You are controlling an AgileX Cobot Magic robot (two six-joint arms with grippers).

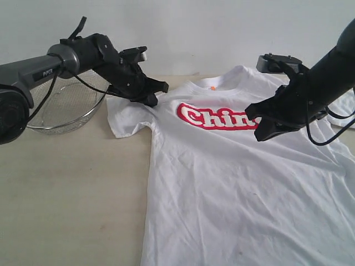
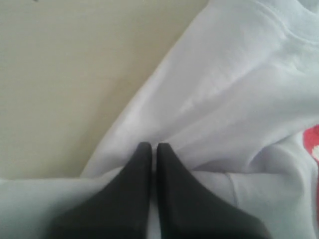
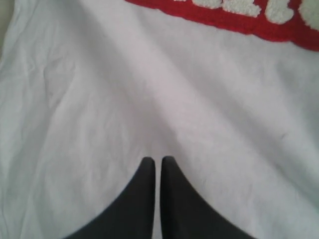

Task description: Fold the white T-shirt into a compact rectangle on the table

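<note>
**Exterior view: both tools closed over an unfolded shirt**

The white T-shirt (image 1: pixel 222 183) lies spread face-up and wrinkled on the tabletop (image 1: pixel 66 188), and I judge that no fold has been made yet. The left tool (image 1: pixel 155 93) has its jaws pressed together at the shoulder, just beside the first letter of the red lettering (image 1: pixel 213 117). The right tool (image 1: pixel 259 128), jaws also together, hangs over the lettering's other end and hides its last letters.

With jaws together, neither tool can take an edge. Coming down like this would likely shove the cloth and bunch it. In the left wrist view, creases run toward the tips (image 2: pixel 151 145). I cannot tell whether cloth is pinched there. If it is, a lift could skew the shirt. The mesh bowl (image 1: pixel 66 105), beyond the sleeve (image 1: pixel 127 113) from the lettering, could snag a swung sleeve.
</note>
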